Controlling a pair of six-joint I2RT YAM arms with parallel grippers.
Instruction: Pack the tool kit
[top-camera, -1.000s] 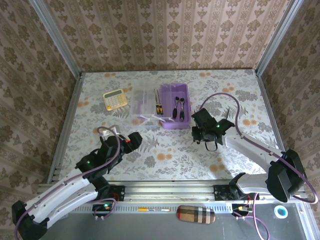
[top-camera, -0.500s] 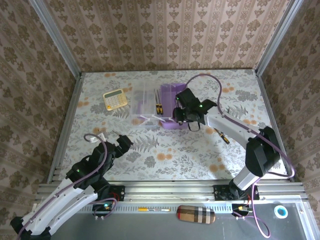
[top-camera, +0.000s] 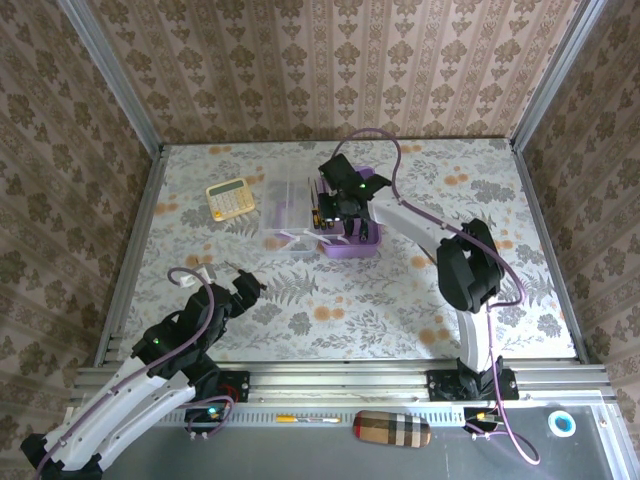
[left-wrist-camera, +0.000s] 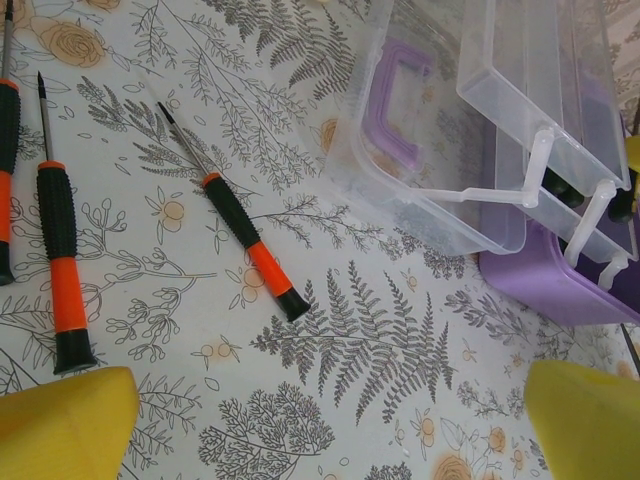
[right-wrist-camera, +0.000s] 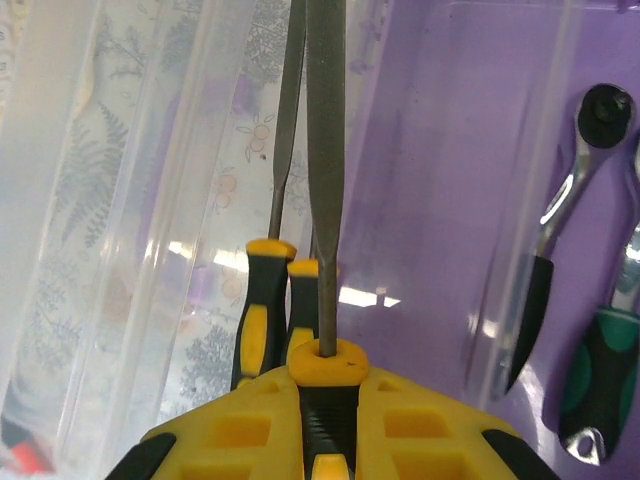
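Right jaws are clamped on a yellow-and-black tool (right-wrist-camera: 322, 150), its shaft pointing out over the open purple box (right-wrist-camera: 450, 150) at the far middle of the bench (left-wrist-camera: 380, 380); a ratchet (right-wrist-camera: 572, 200) lies inside. Left jaws stand wide apart above the bench, where three black-orange screwdrivers (left-wrist-camera: 250, 250) lie near the box's clear lid (left-wrist-camera: 440, 150).
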